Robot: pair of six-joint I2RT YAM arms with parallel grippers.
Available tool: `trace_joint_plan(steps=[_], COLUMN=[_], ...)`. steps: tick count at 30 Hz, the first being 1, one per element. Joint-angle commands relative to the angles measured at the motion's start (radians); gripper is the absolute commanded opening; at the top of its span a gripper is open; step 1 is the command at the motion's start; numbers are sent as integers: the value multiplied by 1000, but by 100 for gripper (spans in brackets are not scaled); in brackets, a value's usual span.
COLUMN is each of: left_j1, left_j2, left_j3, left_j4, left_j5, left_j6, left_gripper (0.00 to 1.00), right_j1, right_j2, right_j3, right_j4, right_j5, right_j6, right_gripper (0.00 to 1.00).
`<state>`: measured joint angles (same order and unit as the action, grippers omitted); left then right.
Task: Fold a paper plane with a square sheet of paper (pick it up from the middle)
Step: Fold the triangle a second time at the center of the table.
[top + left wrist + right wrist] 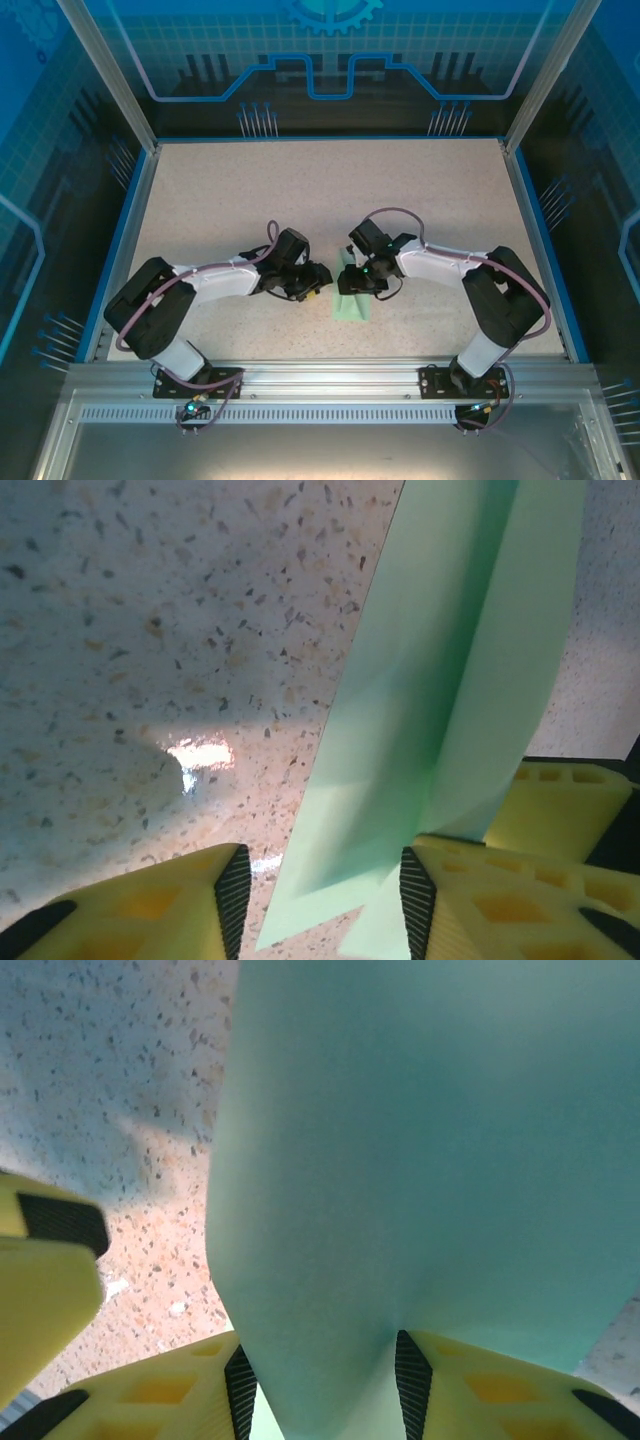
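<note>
From above, my left gripper (316, 288) and right gripper (352, 281) met at the folded paper (353, 305) near the table's (300, 190) middle. At my left wrist, half-open jaws straddled the paper (430, 680). At my right wrist, my fingers (238, 1385) were part open around it.

- From above, the paper's (354, 306) middle is hidden under the right gripper (353, 272), and its folds are too small for you to read.
- In the left wrist view, the paper runs off the top and bottom edges. Its near right part is hidden behind the finger (500, 910) beside it.
- In the right wrist view, the paper is blurred and cut off at the top, right and bottom. You cannot tell whether the pads (410, 1375) beside it press it.
- Left of the paper there, a yellow block (45, 1280) is cut off by the edge, and it is a finger of the other gripper.
</note>
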<state>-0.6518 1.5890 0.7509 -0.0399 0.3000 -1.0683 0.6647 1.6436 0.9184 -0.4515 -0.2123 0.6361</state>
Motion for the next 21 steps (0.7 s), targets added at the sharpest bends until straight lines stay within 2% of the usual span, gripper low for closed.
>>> trace_joint_plan(steps=[1,3,5,13,21], left_j1=[8,16,28,53,53], left_j2=[13,21,43,181,251], left_j3=[12,39,64,141,179], left_j4=[98,81,78,168,206], left_j5=[12,-7,-17,46,98], left_j6=[-53,-56,-59,-129,-121], left_gripper=[52,53,60,62,61], right_j1=[-8,-10,-14,-28,-41], right_j2=[-24,-32,-45,-68,-68], right_j3=[-22,-33,-56,-98,-107], right_j4=[22,27,36,81,88], right_j5=[-35,-36,-34,-58,-68], right_j6=[-15,-24,-30,-57,-62], right_gripper=[45,45,45,45,46])
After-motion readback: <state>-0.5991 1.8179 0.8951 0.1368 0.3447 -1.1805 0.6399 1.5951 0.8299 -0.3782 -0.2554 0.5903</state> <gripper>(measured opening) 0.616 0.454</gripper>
